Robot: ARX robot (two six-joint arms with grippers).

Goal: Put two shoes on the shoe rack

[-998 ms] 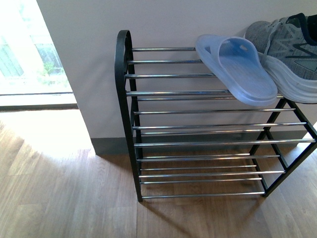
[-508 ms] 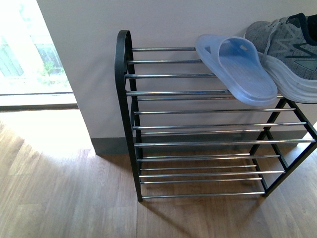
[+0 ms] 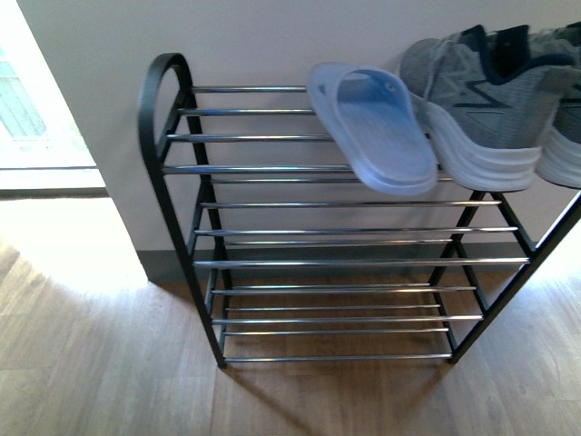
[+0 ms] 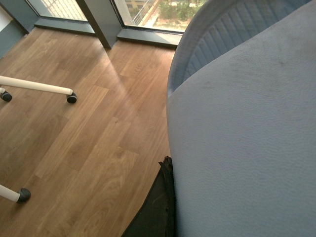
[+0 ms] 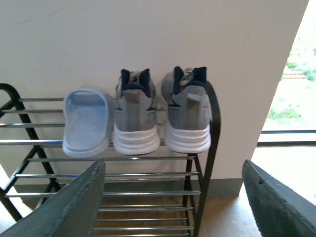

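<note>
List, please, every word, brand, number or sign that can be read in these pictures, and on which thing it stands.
None can be read.
Grey sneakers: only a dark zigzag pattern on the side, no letters.
Pale blue slide sandal: no visible marking.
Shoe rack: plain bars, no label.
Left wrist view: a blue-grey surface and wooden floor, no text.

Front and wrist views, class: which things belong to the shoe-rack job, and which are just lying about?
Job: shoe rack; slide sandal on its top tier; grey sneakers beside it; pale blue sandal filling the left wrist view; open right gripper.
Lying about: white castor legs; wooden floor; window.
</note>
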